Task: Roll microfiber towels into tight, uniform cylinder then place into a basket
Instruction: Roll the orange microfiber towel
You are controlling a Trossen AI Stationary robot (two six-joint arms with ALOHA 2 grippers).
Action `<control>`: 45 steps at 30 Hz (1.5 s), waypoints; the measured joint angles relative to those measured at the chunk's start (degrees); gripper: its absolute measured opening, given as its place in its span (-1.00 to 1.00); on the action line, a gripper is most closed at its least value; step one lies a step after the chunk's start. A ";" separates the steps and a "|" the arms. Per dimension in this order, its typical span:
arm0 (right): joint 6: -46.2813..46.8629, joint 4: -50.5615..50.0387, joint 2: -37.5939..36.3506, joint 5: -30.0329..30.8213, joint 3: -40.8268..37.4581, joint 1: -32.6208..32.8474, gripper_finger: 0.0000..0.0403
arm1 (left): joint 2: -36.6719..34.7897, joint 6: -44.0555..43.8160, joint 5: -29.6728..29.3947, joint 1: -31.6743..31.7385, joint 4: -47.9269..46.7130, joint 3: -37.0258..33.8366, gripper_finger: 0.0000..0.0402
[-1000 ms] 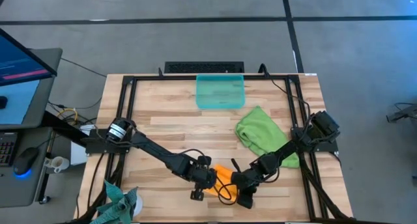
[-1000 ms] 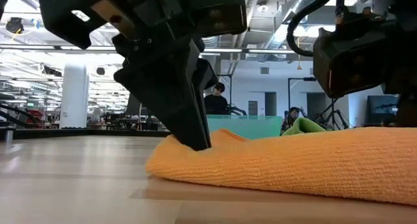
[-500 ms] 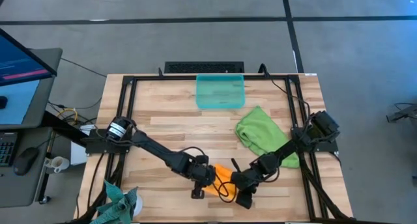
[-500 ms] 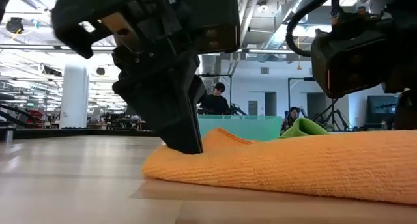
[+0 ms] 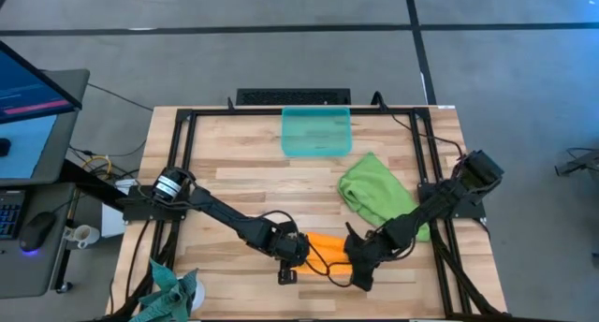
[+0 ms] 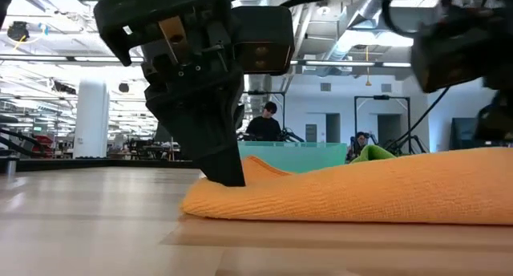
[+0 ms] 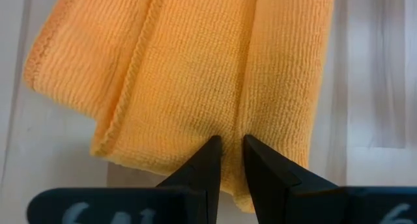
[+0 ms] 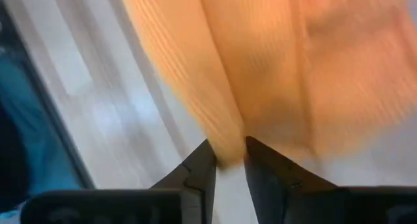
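I've got both grippers on the orange towel [image 5: 329, 241], which lies near the desk's [image 5: 243, 182] front edge, about midway between the left and right edges. It's folded into a flat elongated band, long axis running left-right along the front edge, tilted slightly so the right end sits a bit nearer the front. In the low view the orange towel [image 6: 353, 192] reads as a low, long mound lying flat on the wood.

Left gripper [image 5: 288, 254] is at the band's left end; in its wrist view the fingers [image 7: 207, 160] are nearly closed, pinching a fold of the orange towel [image 7: 195, 74] between them. In the low view the left gripper [image 6: 228, 176] comes down onto that end of the cloth.

Right gripper [image 5: 359, 262] is at the band's right end; its wrist view shows the fingers [image 8: 202, 160] narrowed on the cloth's edge, with orange towel [image 8: 260, 61] between the tips.

Lime green towel [image 5: 374, 193] sits crumpled by the desk's right edge, partly under the right arm. The basket [image 5: 316, 132] is at the back edge, near the middle, well apart from the orange towel. Dark teal-grey cloth [image 5: 168, 289] hangs at the front left corner.
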 joint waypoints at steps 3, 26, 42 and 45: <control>0.00 -2.61 -1.28 1.91 0.01 0.66 -0.49 | 0.03 -1.74 -0.12 0.00 0.20 -0.03 -0.70; -28.14 5.54 -0.82 50.01 0.31 22.93 -0.49 | 0.17 -14.67 -1.98 -0.04 0.83 -0.09 -0.70; -39.47 9.79 2.68 43.76 0.33 17.50 0.01 | 0.17 -17.32 -2.21 -0.02 0.87 -0.09 -0.70; -39.19 8.87 2.68 41.65 0.33 16.75 0.14 | 0.17 -17.32 -2.23 -0.02 0.87 -0.09 -0.70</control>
